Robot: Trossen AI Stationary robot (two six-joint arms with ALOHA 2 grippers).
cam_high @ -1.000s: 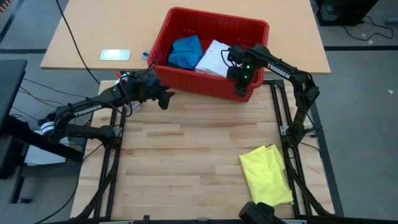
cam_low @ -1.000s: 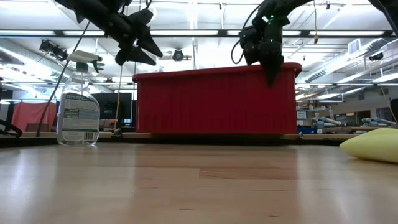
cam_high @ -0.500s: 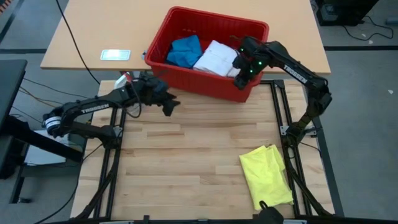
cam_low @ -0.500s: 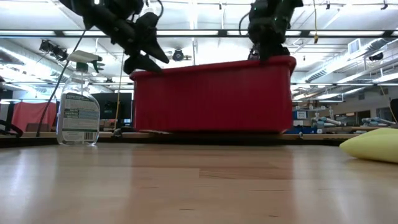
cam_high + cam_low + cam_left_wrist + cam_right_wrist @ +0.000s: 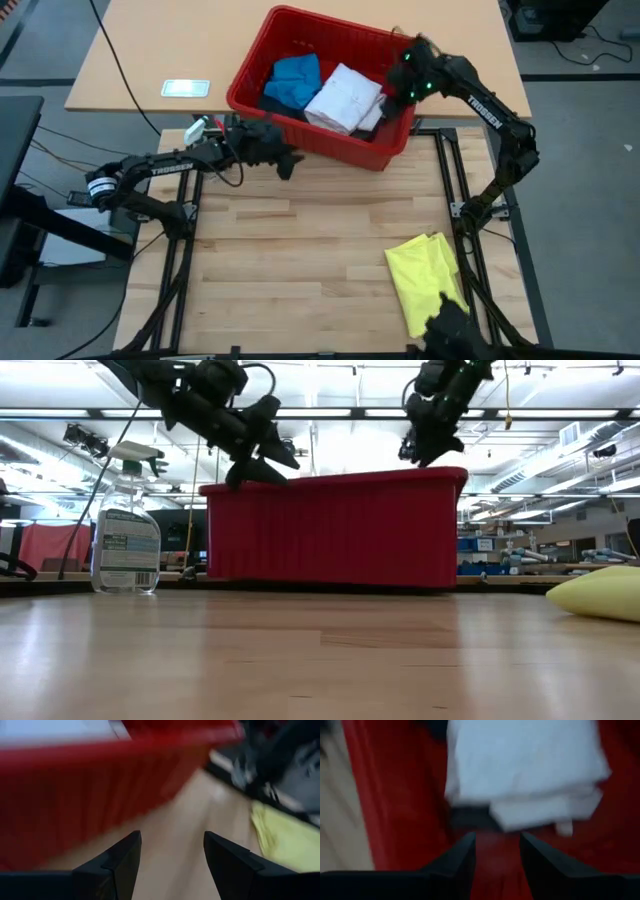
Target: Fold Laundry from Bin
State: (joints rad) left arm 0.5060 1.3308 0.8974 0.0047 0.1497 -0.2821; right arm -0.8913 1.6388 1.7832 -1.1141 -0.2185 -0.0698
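Observation:
The red bin (image 5: 330, 22) stands at the table's far edge, turned a little askew. It holds a blue piece (image 5: 293, 78), a white shirt (image 5: 345, 97) and a dark grey piece (image 5: 371, 119). The folded yellow T-shirt (image 5: 428, 280) lies flat on the wood at the near right. My left gripper (image 5: 292, 165) is open and empty beside the bin's near wall (image 5: 60, 795), above the table. My right gripper (image 5: 398, 88) is open just above the bin's right end (image 5: 440, 475). Its wrist view looks down on the white shirt (image 5: 520, 765) and the dark grey piece (image 5: 470, 815). My right gripper hovers at the inner side of the bin's right end wall (image 5: 408, 110), fingers pointing down into the bin. I cannot tell whether it touches the wall or the rim.
A spray bottle (image 5: 125, 540) stands on the table's far left corner. A small white device (image 5: 185, 88) lies on the tan table left of the bin. Bare wood (image 5: 300, 260) stretches between the bin and the yellow T-shirt.
My right gripper has gone up and toward the far edge, from the bin's near right corner along its right end. The bin tipped up briefly, slid toward the table's left, turned a little, and stands flat again. My left gripper has moved right along the bin's near wall.

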